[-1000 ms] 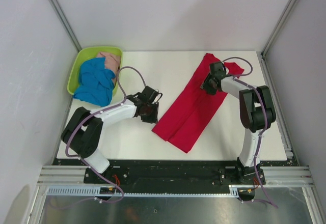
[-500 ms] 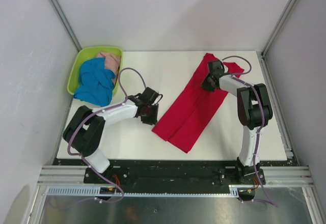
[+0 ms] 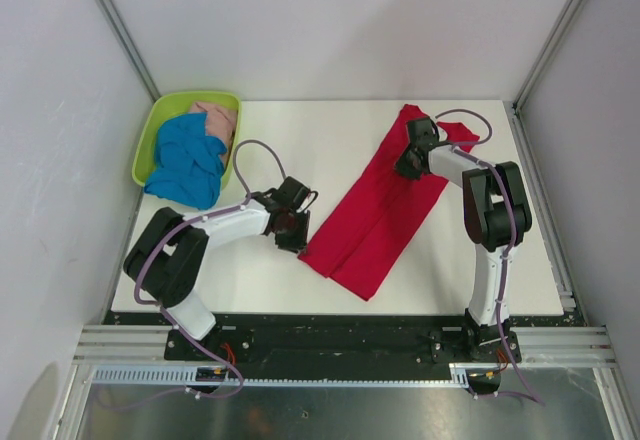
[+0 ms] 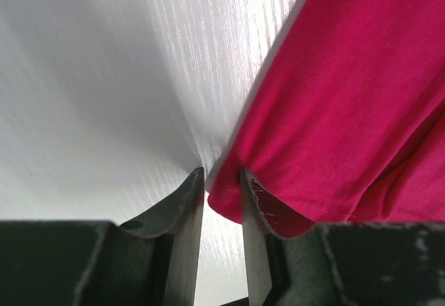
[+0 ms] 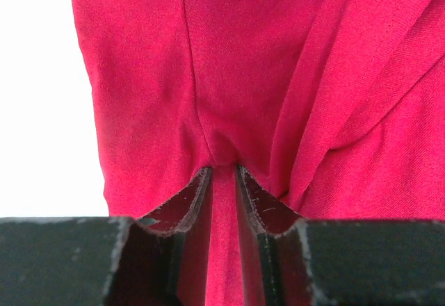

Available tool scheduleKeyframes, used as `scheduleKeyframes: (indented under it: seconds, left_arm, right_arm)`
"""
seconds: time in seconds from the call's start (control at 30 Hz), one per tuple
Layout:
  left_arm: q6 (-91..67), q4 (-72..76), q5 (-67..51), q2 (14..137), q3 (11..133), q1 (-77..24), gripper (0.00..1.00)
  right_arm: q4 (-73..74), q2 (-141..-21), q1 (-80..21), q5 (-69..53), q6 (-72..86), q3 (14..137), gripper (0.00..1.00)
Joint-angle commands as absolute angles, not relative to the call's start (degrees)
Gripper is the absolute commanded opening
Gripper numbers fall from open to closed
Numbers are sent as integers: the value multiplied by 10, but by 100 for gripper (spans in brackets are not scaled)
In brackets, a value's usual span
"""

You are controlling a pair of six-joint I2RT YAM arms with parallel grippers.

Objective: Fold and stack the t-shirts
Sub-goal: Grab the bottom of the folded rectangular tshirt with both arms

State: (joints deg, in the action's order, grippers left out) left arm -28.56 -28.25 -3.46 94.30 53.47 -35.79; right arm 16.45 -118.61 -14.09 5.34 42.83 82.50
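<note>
The red t-shirt [image 3: 385, 205] lies folded into a long strip, running diagonally from the far right towards the table's near middle. My left gripper [image 3: 297, 243] is at the strip's near left corner. In the left wrist view its narrow jaws [image 4: 221, 174] are slightly open at that corner of red cloth [image 4: 334, 97]. My right gripper [image 3: 405, 168] is at the strip's far end, and its jaws [image 5: 222, 168] pinch a ridge of the red cloth [image 5: 153, 76], which puckers at the tips. The blue t-shirt [image 3: 185, 165] and the pink t-shirt [image 3: 213, 120] are bundled in the basket.
The lime-green basket [image 3: 165, 110] stands at the table's far left corner, with blue cloth hanging over its near rim. White table [image 3: 330, 135] shows between the basket and the red strip. Frame posts and walls surround the table.
My right gripper has narrowed onto the red cloth at the far end. My left gripper has shifted slightly nearer along the table at the strip's corner. The shirt lies as before.
</note>
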Motion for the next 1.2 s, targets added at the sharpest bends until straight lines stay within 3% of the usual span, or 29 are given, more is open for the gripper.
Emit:
scheduleKeyframes:
  seconds: [0.0,0.1,0.4,0.7,0.93,1.17]
  left_arm:
    - [-298,-270,-64,927,527,-354,32]
    - [-301,-270,-73,915,527,-351,34]
    - [-289,-267,-93,913,523,-333,38]
    - [-299,-256,-110,926,512,-333,24]
    - [-305,-255,-107,922,508,-333,2]
    - [-309,-256,-102,913,499,-333,0]
  right_arm:
    - [171,-1194,-145,67,424,847,24]
    - [172,-1195,-144,65,421,848,23]
    - [179,-1195,-146,65,416,849,2]
    - [197,-1184,-143,81,409,851,0]
    - [207,-1167,-139,90,405,851,0]
    - [229,-1156,-133,105,400,851,0]
